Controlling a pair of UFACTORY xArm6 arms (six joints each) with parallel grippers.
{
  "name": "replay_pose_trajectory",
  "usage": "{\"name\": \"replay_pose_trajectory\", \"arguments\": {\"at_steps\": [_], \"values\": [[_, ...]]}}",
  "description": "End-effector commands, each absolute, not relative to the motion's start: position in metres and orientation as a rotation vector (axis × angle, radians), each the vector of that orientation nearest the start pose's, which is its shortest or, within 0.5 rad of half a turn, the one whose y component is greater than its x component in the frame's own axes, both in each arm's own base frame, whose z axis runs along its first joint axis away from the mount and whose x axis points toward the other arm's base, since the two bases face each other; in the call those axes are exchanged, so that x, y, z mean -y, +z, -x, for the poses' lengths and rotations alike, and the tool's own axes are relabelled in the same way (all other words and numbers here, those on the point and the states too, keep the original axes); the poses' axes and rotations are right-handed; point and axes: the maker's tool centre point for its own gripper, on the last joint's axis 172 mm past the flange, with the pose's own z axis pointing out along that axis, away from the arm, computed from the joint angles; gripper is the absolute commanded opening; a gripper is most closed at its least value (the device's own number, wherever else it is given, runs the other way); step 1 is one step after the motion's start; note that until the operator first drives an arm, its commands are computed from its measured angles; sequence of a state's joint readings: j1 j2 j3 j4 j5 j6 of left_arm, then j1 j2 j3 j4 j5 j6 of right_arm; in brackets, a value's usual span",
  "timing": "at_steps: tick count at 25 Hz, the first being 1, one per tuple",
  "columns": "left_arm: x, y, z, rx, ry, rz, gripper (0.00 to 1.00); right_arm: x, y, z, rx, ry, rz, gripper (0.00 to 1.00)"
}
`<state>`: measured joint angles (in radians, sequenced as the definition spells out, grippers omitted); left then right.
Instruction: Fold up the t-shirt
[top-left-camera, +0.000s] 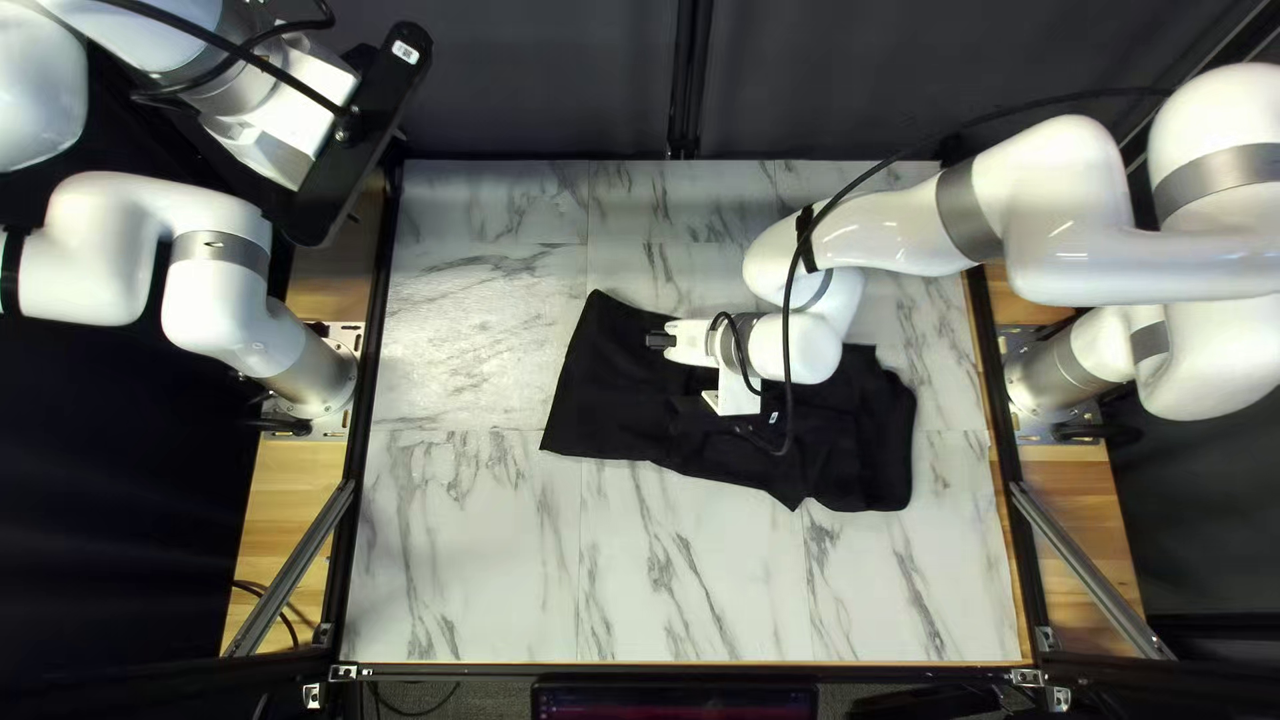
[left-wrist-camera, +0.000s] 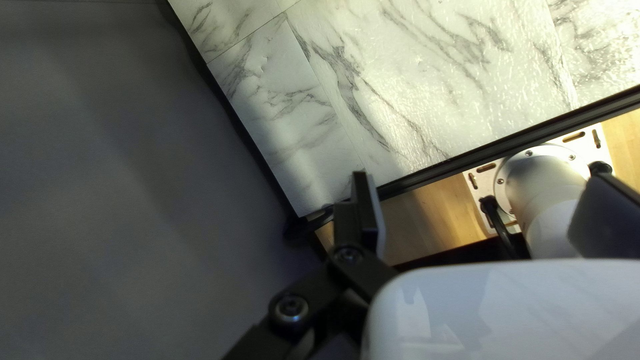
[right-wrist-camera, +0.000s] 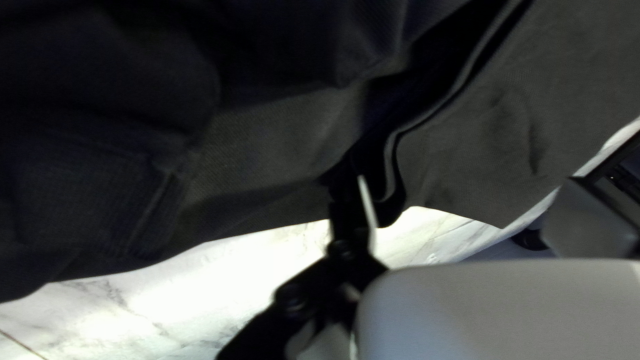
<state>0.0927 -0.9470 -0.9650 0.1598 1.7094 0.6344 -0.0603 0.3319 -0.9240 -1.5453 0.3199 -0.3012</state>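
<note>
Top left view:
- The black t-shirt (top-left-camera: 620, 410) lies rumpled on the marble table (top-left-camera: 480, 540), right of centre, with its long side running left to right. It is bunched at the right end and not yet a neat fold.
- My right arm reaches in from its base and puts the right gripper (top-left-camera: 655, 341) low over the shirt's far left part, near the far edge. I judge it is there to take that edge and carry it across for a fold.
- My left arm (top-left-camera: 200, 280) is drawn back and raised at the table's left edge, well apart from the shirt. That is probably to leave the right arm room.

Left wrist view:
- The left gripper (left-wrist-camera: 482, 200) is open and holds nothing.
- It looks down at the table's far corner, the dark curtain (left-wrist-camera: 125, 150) and its own arm's base on the wooden strip. No shirt shows here.

Right wrist view:
- Dark cloth fills the space ahead of the gripper. A hemmed edge of the shirt runs right at it, with bright table showing beneath.
- I cannot tell whether this gripper is open or already closed on the hem, because too little of it shows.
- If it has only a thin bite, the edge may slip when lifted.
</note>
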Motion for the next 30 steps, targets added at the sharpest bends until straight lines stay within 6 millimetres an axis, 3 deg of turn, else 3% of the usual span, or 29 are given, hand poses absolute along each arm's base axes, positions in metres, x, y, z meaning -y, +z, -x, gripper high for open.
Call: {"name": "replay_pose_trajectory", "arguments": {"at_steps": [1,30], "values": [[-0.065,0.419,-0.22,-0.727,-0.196,2.826,1.0,0.048,0.048,-0.549,-1.857,0.107,-1.654,0.0],[-0.065,0.419,-0.22,-0.727,-0.196,2.826,1.0,0.044,0.079,-0.529,-1.812,0.078,-1.664,0.0]]}}
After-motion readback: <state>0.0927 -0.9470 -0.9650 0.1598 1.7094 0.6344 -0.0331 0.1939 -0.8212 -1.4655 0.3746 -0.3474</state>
